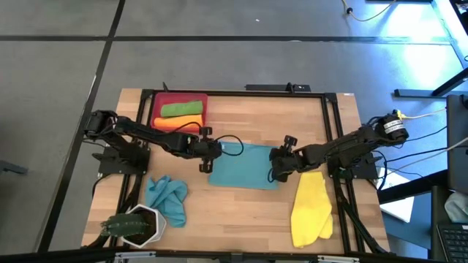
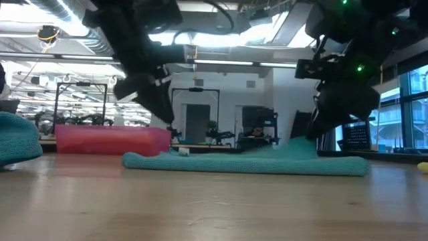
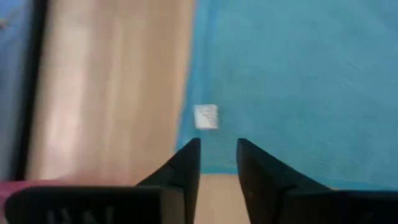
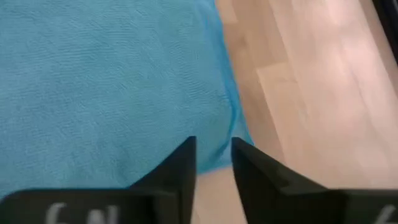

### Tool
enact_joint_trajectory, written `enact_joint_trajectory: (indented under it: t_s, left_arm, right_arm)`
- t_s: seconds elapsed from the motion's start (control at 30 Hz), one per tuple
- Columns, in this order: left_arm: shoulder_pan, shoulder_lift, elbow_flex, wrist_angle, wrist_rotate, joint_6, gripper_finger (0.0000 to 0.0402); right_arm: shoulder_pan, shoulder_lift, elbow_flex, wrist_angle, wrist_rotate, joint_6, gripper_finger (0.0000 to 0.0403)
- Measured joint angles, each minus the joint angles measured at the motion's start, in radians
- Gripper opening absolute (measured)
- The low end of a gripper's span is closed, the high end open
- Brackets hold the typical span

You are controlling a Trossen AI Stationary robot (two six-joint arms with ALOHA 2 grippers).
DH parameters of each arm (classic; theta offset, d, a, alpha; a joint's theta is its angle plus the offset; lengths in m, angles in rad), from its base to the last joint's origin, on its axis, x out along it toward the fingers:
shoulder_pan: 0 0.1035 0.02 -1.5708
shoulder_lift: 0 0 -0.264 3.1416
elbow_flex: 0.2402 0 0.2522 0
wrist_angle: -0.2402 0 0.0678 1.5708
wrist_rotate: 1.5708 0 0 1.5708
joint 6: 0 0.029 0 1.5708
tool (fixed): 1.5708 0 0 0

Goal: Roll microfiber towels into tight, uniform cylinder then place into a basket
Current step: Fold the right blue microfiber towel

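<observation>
A teal-blue microfiber towel (image 1: 245, 166) lies spread flat in the middle of the table; a small white tag (image 3: 206, 116) sits near its left edge. My left gripper (image 1: 208, 165) hovers open over that left edge by a corner (image 3: 217, 146). My right gripper (image 1: 278, 174) hovers open over the right edge by a corner (image 4: 213, 144). In the low view both stand a little above the towel (image 2: 247, 163). The red basket (image 1: 156, 109) at the far left holds a green roll (image 1: 181, 109) and an orange roll (image 1: 175, 122).
A second teal-blue towel (image 1: 167, 197) lies crumpled at the near left, beside a white pot with a plant (image 1: 137, 225). A yellow towel (image 1: 312, 208) lies at the near right. Bare wood shows between the flat towel and the near edge.
</observation>
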Motion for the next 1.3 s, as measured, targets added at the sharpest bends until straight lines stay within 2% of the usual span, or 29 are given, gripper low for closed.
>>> enact_joint_trajectory:
  t_s: [0.1, 0.2, 0.27, 0.4, 0.5, 0.63, 0.83, 0.93, 1.2, 1.3]
  left_arm:
    - [-0.005, 0.000, 0.047, -0.039, -0.082, 0.000, 0.0110]
    - [-0.020, 0.000, 0.101, -0.042, -0.095, -0.004, 0.0115]
    - [-0.041, 0.000, 0.127, 0.003, -0.041, -0.008, 0.0116]
    - [-0.099, 0.020, 0.131, 0.202, 0.140, -0.006, 0.0116]
    - [-0.153, 0.072, 0.131, 0.293, 0.159, -0.006, 0.0116]
    - [-0.209, 0.124, 0.131, 0.241, 0.144, -0.041, 0.0113]
    - [-0.263, 0.142, 0.131, 0.081, 0.132, -0.269, 0.0112]
    - [-0.280, 0.149, 0.119, 0.059, 0.143, -0.343, 0.0111]
    - [-0.299, 0.183, 0.050, 0.046, 0.227, -0.428, 0.0110]
    - [-0.286, 0.203, 0.042, 0.044, 0.226, -0.428, 0.0110]
  right_arm:
    - [0.001, -0.048, 0.000, -0.073, 0.001, 0.029, 0.0141]
    - [0.001, -0.104, 0.000, -0.135, 0.002, 0.053, 0.0170]
    - [0.001, -0.134, 0.000, -0.145, 0.003, 0.068, 0.0181]
    - [0.001, -0.155, 0.000, -0.141, 0.003, 0.059, 0.0185]
    - [-0.001, -0.151, 0.000, -0.116, 0.004, 0.038, 0.0185]
    - [-0.006, -0.122, 0.000, -0.043, 0.004, -0.019, 0.0173]
    - [-0.038, -0.049, 0.000, 0.020, 0.009, -0.123, 0.0146]
    - [-0.085, -0.005, 0.000, 0.033, 0.006, -0.139, 0.0126]
    - [-0.215, 0.098, 0.000, 0.038, -0.009, -0.221, 0.0070]
    - [-0.244, 0.123, 0.000, 0.040, -0.073, -0.237, 0.0061]
